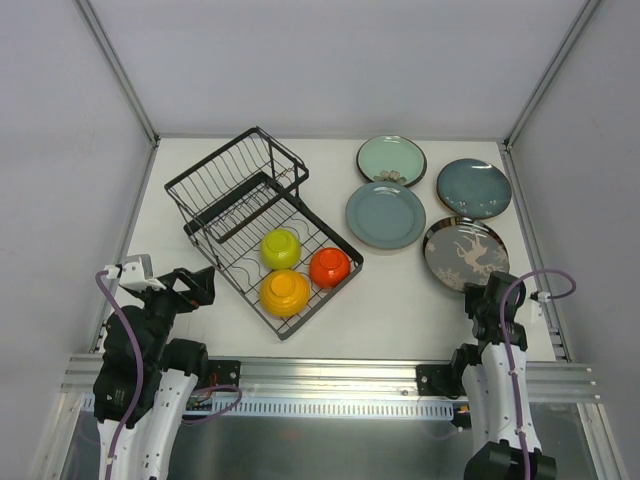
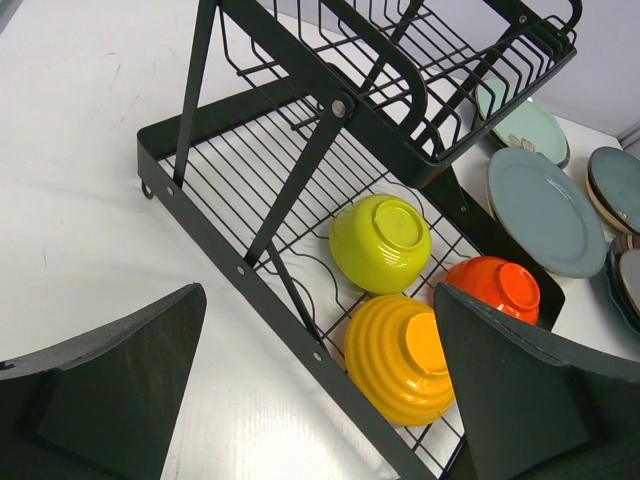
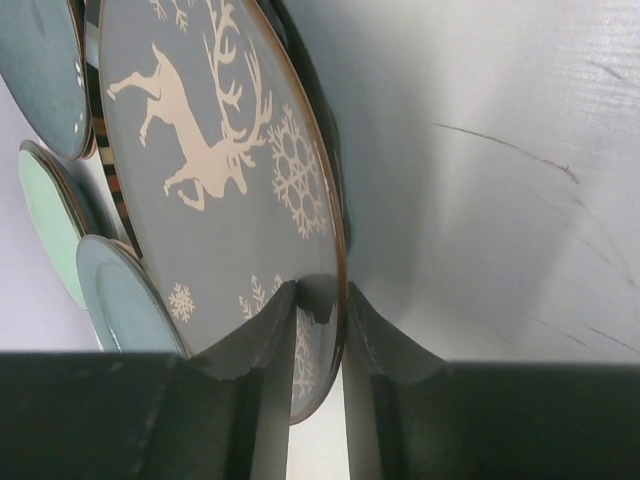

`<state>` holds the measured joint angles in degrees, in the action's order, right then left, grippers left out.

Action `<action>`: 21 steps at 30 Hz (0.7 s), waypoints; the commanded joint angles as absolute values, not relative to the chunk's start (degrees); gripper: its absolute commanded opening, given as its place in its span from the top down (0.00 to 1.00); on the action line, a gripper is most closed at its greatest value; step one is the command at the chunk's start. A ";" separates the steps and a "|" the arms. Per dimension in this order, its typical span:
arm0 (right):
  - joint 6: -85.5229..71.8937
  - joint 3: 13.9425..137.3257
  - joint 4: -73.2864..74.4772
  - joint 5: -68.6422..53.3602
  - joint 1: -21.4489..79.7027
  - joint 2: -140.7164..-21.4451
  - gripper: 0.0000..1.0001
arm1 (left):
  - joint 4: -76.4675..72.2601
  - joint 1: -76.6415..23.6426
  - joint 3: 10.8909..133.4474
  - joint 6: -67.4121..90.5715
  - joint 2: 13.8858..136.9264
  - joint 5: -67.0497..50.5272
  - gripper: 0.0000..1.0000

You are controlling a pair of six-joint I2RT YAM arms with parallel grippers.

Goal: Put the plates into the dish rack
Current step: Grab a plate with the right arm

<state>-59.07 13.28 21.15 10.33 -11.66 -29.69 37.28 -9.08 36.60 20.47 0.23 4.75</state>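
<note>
Several plates lie at the back right: mint green [image 1: 391, 160], grey-blue [image 1: 386, 215], dark teal [image 1: 474, 188] and a dark grey plate with a white deer pattern [image 1: 465, 252]. My right gripper [image 1: 487, 295] is at the patterned plate's near rim. In the right wrist view the gripper [image 3: 320, 295] is shut on that rim, one finger on the plate's decorated face [image 3: 210, 150] and one under it. Another plate's rim shows beneath it. The black wire dish rack [image 1: 240, 190] stands at the left. My left gripper [image 1: 200, 285] hangs open and empty beside the rack's near edge [image 2: 230, 265].
Three upturned bowls sit in the rack's flat basket: yellow-green [image 2: 380, 240], orange-yellow [image 2: 400, 355] and red [image 2: 495, 285]. Metal frame posts rise at the table's back corners. A metal rail runs along the near edge by the arm bases.
</note>
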 commanded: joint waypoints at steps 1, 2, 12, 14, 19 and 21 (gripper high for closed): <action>-58.01 14.76 23.29 12.04 -11.87 -28.57 0.84 | 36.65 -9.67 36.30 21.53 -9.41 5.36 0.01; -58.09 15.11 23.81 11.95 -11.78 -28.30 0.86 | 36.65 -9.75 36.30 21.53 -9.49 5.36 0.01; -55.46 23.81 33.04 11.87 -11.87 -26.37 1.00 | 36.48 -9.67 36.21 21.53 -9.40 5.19 0.01; -54.85 25.92 34.10 11.95 -11.87 -26.19 0.99 | 36.48 -9.75 36.12 21.53 -9.32 5.19 0.01; -52.48 29.88 37.09 12.13 -11.86 -25.75 0.99 | 36.48 -9.75 36.21 21.53 -9.23 5.19 0.01; -51.86 31.90 38.32 12.13 -11.87 -25.75 0.99 | 36.56 -9.76 36.12 21.45 -9.05 5.10 0.01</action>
